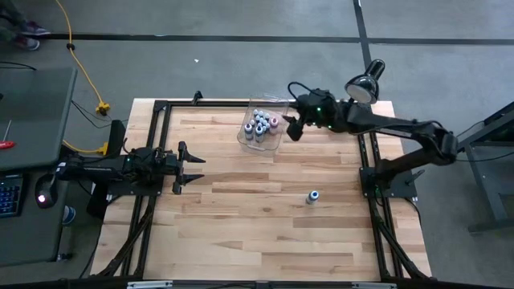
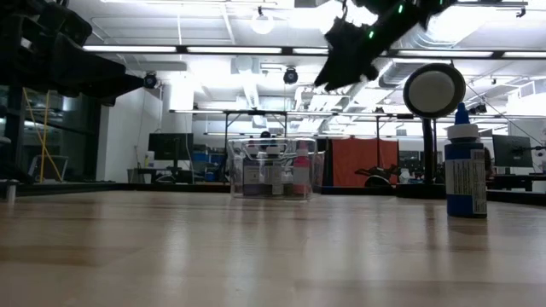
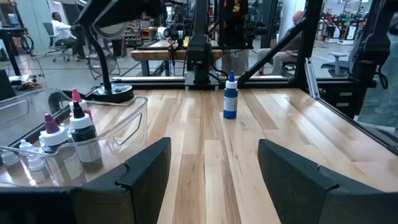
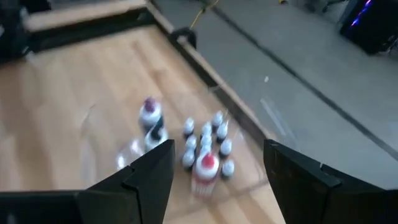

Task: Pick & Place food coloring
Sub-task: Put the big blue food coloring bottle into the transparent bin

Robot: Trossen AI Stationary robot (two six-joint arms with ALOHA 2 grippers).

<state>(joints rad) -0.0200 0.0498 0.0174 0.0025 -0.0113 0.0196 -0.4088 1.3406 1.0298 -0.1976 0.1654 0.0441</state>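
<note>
At the far side of the table, the right gripper (image 1: 294, 127) hangs just above the right edge of the clear plastic bin (image 1: 245, 137), its two fingers spread wide with nothing between them. That empty, parted stance over the bin suggests a bottle has just gone in, or that the arm is about to leave for the next one; the pictures cannot say which. Inside the bin stands a tight cluster of food coloring bottles (image 1: 260, 124), whitish caps up, packed upright so that more fit beside them (the right wrist view looks down on the caps, one reddish-capped bottle (image 4: 206, 167) nearest its own fingers).

One bottle is not yet placed: a lone blue bottle (image 1: 312, 197) stands upright on the bare wood of the table (image 1: 241, 233), well apart from the bin and nearer the right arm's base. It shows in the low view as a blue body with a pale cap, label facing the camera. Standing upright, it should be easy to take from above by the cap or the shoulders.

A black desk lamp (image 1: 365, 85) sits at the far right corner, behind the right arm.

The left gripper (image 1: 189, 168) waits low at the left side of the table, its fingers apart and empty, pointing toward the middle, clear of the right arm's path.
</note>
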